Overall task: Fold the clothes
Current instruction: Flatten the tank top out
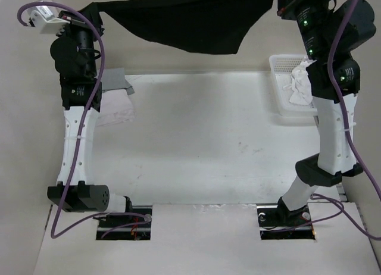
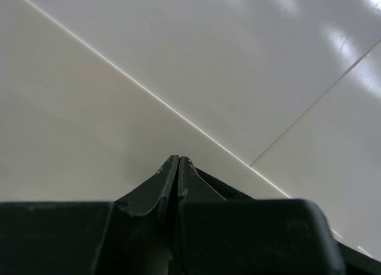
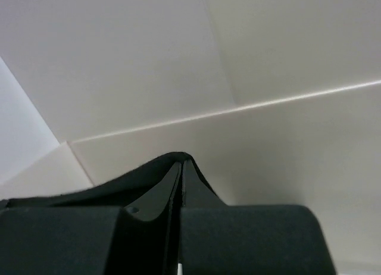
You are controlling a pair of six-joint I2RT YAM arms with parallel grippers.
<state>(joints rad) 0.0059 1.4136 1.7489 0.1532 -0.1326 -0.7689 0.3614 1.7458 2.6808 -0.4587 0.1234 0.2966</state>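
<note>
Item: top, black, thin, sleeveless; place: in the air over the far end of the desk, stretched between my two arms, its middle sagging in a shallow curve, no part of it touching the desk as far as the overhead view shows.

Left pincer: jaws pressed together, a fold of black fabric trailing off beside them; I hold one end of the top.

Right pincer: jaws likewise closed, black cloth draped away from the tips; I hold the other end.

Other items: basket at the far right, white cloth in it; grey piece at the far left, on a pale cloth; neither touched.

Progress, by my judgement: early; top lifted and spread, no crease or fold visible in it.

Left to do: lay it flat on the desk; fold it; let go.
</note>
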